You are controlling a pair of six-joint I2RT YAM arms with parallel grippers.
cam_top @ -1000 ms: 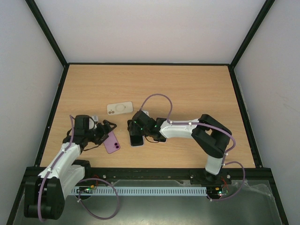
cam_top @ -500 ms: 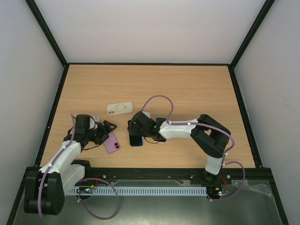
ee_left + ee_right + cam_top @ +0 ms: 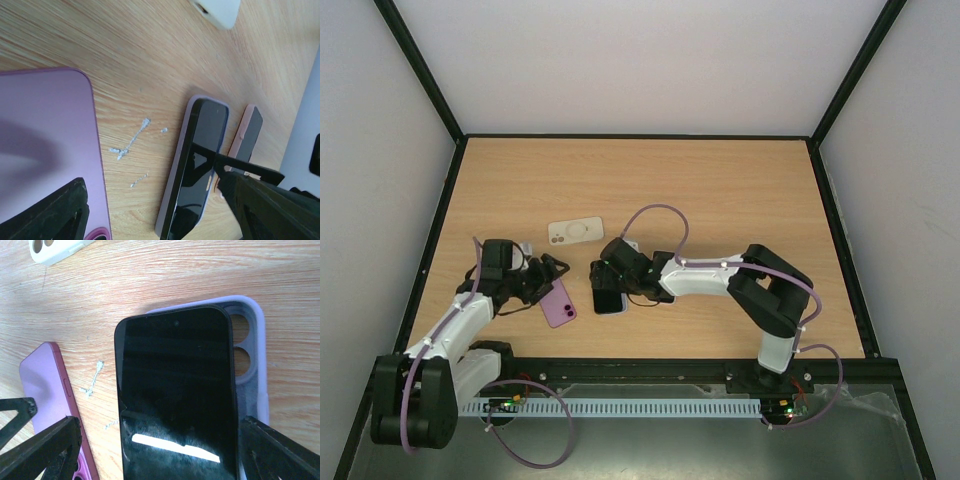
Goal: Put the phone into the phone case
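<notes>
A black phone [image 3: 175, 390] lies screen up on a lavender case [image 3: 250, 355], shifted left of it so the case's camera holes and right wall show. In the top view both lie at the table's middle front [image 3: 609, 298]. My right gripper [image 3: 157, 455] is open, with its fingers on either side of the phone; it also shows in the top view [image 3: 605, 283]. My left gripper [image 3: 155, 215] is open, low over the table, between a purple phone [image 3: 45, 150] and the black phone [image 3: 197, 165]; it also shows in the top view [image 3: 548, 280].
A white case [image 3: 575, 232] lies behind the two grippers, camera holes to the left. The purple phone [image 3: 558, 302] lies back up, left of the black phone. A thin pink-edged dark slab [image 3: 247, 130] shows beyond the lavender case. A white smear [image 3: 130, 142] marks the wood.
My right gripper and the black phone have shifted slightly to the left. My left arm has raised its elbow a little; its gripper stays by the purple phone.
</notes>
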